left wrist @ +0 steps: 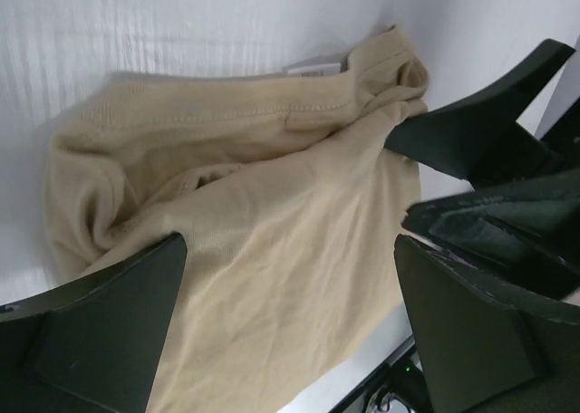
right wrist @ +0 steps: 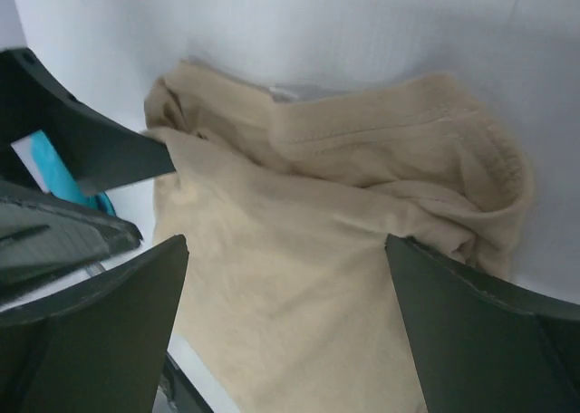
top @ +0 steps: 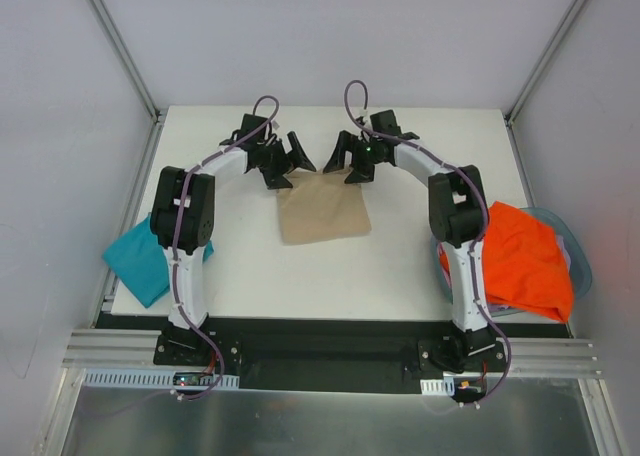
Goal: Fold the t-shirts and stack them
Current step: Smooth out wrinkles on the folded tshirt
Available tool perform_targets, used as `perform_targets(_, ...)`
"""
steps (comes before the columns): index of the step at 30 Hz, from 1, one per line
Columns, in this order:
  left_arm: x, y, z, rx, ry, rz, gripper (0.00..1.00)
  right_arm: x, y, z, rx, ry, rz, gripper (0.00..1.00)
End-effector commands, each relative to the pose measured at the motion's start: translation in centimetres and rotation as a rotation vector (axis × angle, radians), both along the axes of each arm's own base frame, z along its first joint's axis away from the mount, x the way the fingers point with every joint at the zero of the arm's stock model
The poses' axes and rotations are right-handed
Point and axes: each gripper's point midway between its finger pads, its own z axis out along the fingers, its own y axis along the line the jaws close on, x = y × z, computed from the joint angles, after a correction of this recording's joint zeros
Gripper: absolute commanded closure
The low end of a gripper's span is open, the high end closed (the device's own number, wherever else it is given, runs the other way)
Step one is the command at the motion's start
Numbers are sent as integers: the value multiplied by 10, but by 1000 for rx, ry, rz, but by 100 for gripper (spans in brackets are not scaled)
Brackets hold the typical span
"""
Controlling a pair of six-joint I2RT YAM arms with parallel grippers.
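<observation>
Top view: the tan t-shirt (top: 322,208) lies folded into a compact rectangle at the middle of the white tabletop (top: 300,276). The left claw (top: 287,166) and right claw (top: 347,163) stand at its far edge, one over each far corner, tips facing each other. Both are spread wide and hold nothing. Well to the left of the tan t-shirt, a teal t-shirt (top: 140,261) hangs over the tabletop's edge, partly behind the left arm. Well to its right, an orange t-shirt (top: 525,256) is heaped over a blue-grey basket (top: 578,251), hiding most of it.

Wrist views only: the rumpled collar seam and a small white tag (left wrist: 317,66), too small to read. Whether the right claw's finger rests on the cloth cannot be told.
</observation>
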Motion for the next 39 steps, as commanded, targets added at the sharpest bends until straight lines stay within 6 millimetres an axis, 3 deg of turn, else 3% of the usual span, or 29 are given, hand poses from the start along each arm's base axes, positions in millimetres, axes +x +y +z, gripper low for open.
perform_targets(1,27,-12,-2,-43,-12,-1,1,37,1,-6,0,13,-71,3)
perform_targets(5,24,-10,-10,-45,11,-4,1,31,-9,-25,-22,56,-84,3)
perform_targets(8,18,-7,-2,-43,-6,-15,1,26,-13,-16,-29,36,-62,4)
perform_targets(11,13,-6,26,-76,-47,-33,1,23,-24,14,-76,-5,-14,3)
perform_targets(12,10,-4,35,-79,-50,-27,1,24,-28,33,-88,-41,-11,3)
perform_targets(13,4,-1,59,-85,-91,-26,1,19,-33,46,-104,-53,-5,3)
perform_targets(14,3,4,69,-59,-121,-4,1,18,-37,59,-119,-99,12,3)
perform_targets(15,-2,9,81,-42,-148,7,1,15,-44,93,-131,-175,0,3)
perform_targets(16,-14,16,108,-28,-212,15,1,10,-49,109,-142,-208,1,4)
perform_targets(17,-17,25,118,11,-248,55,1,1,-54,117,-160,-232,11,3)
perform_targets(18,-25,31,128,27,-272,71,1,-9,-62,151,-167,-300,-14,4)
perform_targets(19,-45,41,145,43,-308,92,1,-17,-68,162,-174,-324,-28,3)
perform_targets(20,-54,47,151,57,-329,114,1,-33,-76,150,-201,-293,-34,3)
perform_targets(21,-62,56,154,82,-344,148,1,-48,-89,177,-223,-374,-57,3)
perform_targets(22,-84,64,158,91,-358,163,1,-52,-95,184,-225,-419,-90,4)
perform_targets(23,-94,70,158,102,-365,179,1,-61,-104,180,-247,-436,-120,3)
perform_targets(24,-102,78,156,125,-369,210,1,-84,-124,174,-274,-431,-204,3)
perform_targets(26,-130,91,149,148,-376,240,1,-96,-141,173,-286,-492,-291,4)
perform_targets(27,-138,96,147,160,-376,255,1,-116,-160,164,-322,-504,-351,3)
perform_targets(30,-163,114,129,217,-374,302,1,-142,-183,153,-349,-515,-443,4)
perform_targets(35,-179,115,86,242,-278,275,1,-172,-184,122,-351,-403,-381,3)
perform_targets(39,-165,115,62,290,-208,267,2,-182,-180,106,-350,-361,-328,3)
